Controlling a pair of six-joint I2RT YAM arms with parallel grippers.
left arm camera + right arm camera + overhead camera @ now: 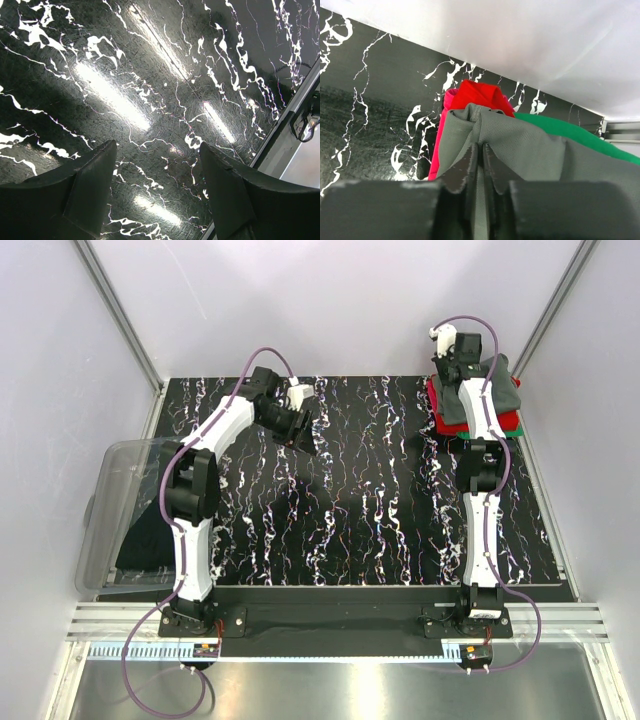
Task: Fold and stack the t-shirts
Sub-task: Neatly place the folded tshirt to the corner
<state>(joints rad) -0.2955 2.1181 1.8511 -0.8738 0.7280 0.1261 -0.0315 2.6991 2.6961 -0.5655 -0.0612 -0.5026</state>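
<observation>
R gripper [479, 150] nearly shut, pinching a fold of grey shirt [535, 145], which sits over red shirt [481, 95] & green shirt [575, 134]; prob. settling it on top. L gripper [157, 150] wide open, empty, well left of grey shirt, prob. just waiting.

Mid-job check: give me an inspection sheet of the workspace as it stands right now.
Surface: black, white-veined table.
Job's things: grey t-shirt atop red t-shirt and green t-shirt, far right corner; dark cloth in clear tub, left edge.
Clutter: nothing seen.
Hands: left hand open above the table; right hand shut on the grey t-shirt.
Cables: purple cable looped along each arm.
Surroundings: white walls, metal frame posts.
</observation>
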